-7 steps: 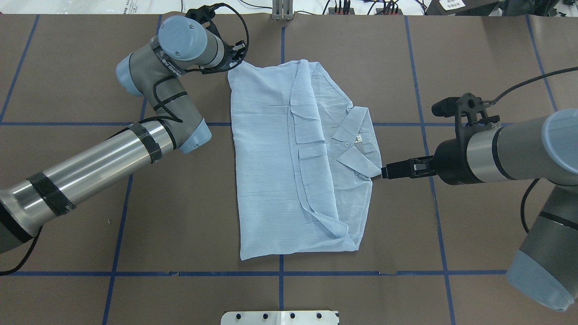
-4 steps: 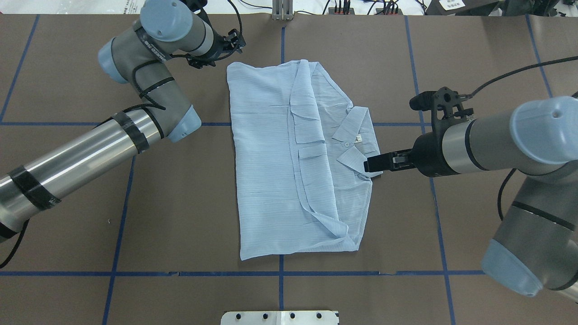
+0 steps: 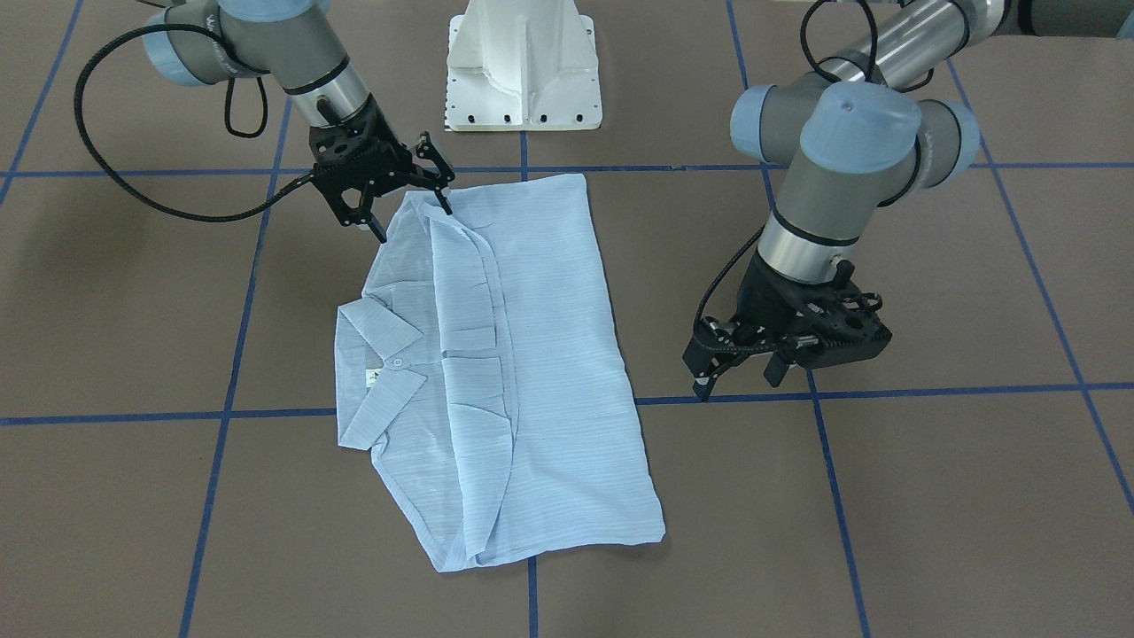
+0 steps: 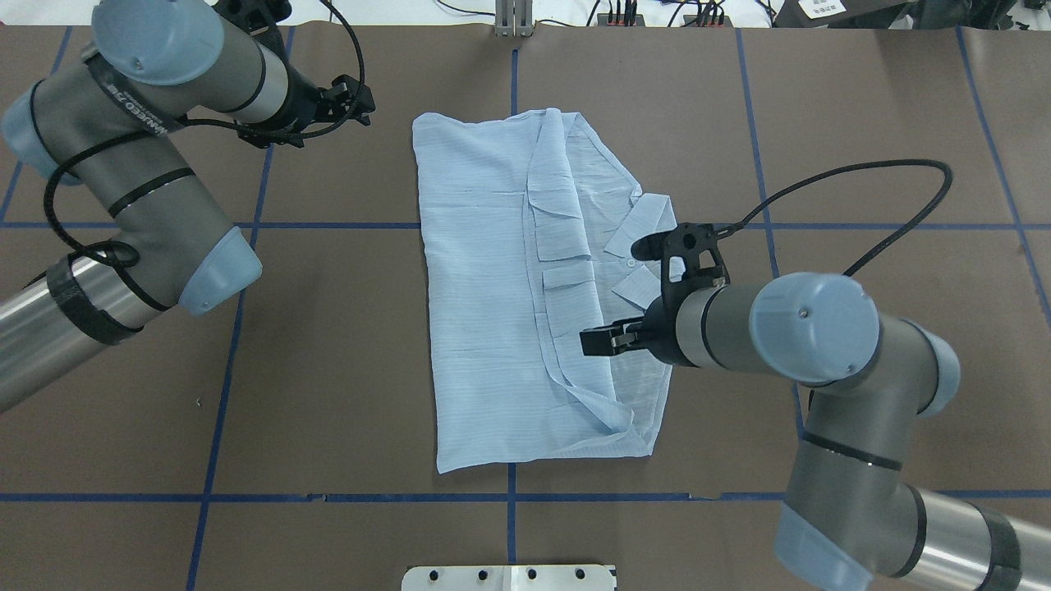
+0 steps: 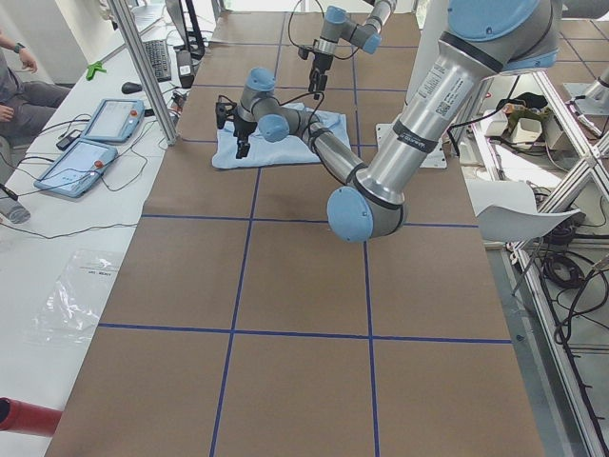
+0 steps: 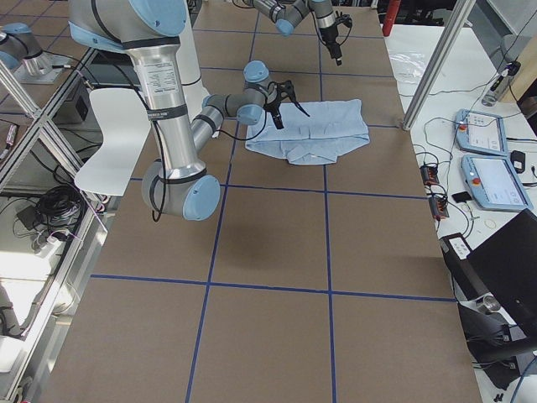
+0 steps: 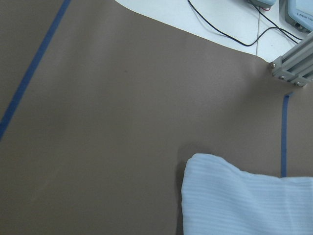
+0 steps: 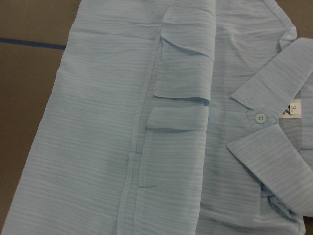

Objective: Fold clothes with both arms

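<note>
The pale-blue shirt (image 4: 484, 287) lies folded flat in the middle of the table, collar (image 4: 653, 222) toward the right arm. It also shows in the front view (image 3: 549, 381) and fills the right wrist view (image 8: 98, 122). My right gripper (image 4: 593, 341) hovers open over the shirt just below the collar; the front view shows it (image 3: 416, 223) with its fingers spread and nothing in them. My left gripper (image 4: 361, 94) is open and empty over bare table, left of the shirt's far-left corner (image 7: 234, 196). It stands apart from the shirt in the front view (image 3: 737, 385).
The white pedestal base (image 3: 523, 62) stands at the robot's edge of the table. Blue tape lines (image 4: 509, 497) grid the brown table. An aluminium post (image 4: 513, 20) stands at the far edge. Control tablets (image 5: 95, 143) and a seated person are beyond that edge.
My left gripper has drawn back to the left, away from the shirt's far-left corner. My right gripper has moved left from beside the collar to over the shirt. The shirt has not moved.
</note>
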You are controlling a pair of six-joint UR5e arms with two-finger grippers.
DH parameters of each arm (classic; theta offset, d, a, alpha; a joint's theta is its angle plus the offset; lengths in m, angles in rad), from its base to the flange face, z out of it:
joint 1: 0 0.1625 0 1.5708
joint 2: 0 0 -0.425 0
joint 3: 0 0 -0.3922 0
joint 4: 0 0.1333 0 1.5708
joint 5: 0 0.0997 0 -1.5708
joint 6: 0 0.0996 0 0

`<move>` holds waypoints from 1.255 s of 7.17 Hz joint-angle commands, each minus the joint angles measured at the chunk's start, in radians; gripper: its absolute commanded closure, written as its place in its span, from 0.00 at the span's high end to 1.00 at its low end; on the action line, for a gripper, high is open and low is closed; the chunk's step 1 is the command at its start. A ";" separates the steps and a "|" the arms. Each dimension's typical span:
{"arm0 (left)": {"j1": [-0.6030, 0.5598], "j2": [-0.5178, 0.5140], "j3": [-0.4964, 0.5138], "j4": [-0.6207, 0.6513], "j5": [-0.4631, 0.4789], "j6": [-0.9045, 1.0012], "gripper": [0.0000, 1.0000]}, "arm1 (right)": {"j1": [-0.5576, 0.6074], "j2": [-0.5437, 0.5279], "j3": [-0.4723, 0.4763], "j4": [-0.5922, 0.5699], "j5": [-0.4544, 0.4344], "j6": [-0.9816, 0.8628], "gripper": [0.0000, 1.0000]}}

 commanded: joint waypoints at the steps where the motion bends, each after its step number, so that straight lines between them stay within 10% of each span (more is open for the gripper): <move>1: -0.001 0.023 -0.040 0.024 -0.006 0.004 1.00 | -0.131 0.075 -0.029 -0.158 -0.170 -0.072 0.94; 9: 0.008 0.026 -0.032 0.018 -0.008 -0.002 1.00 | -0.167 0.136 -0.160 -0.209 -0.229 -0.152 0.86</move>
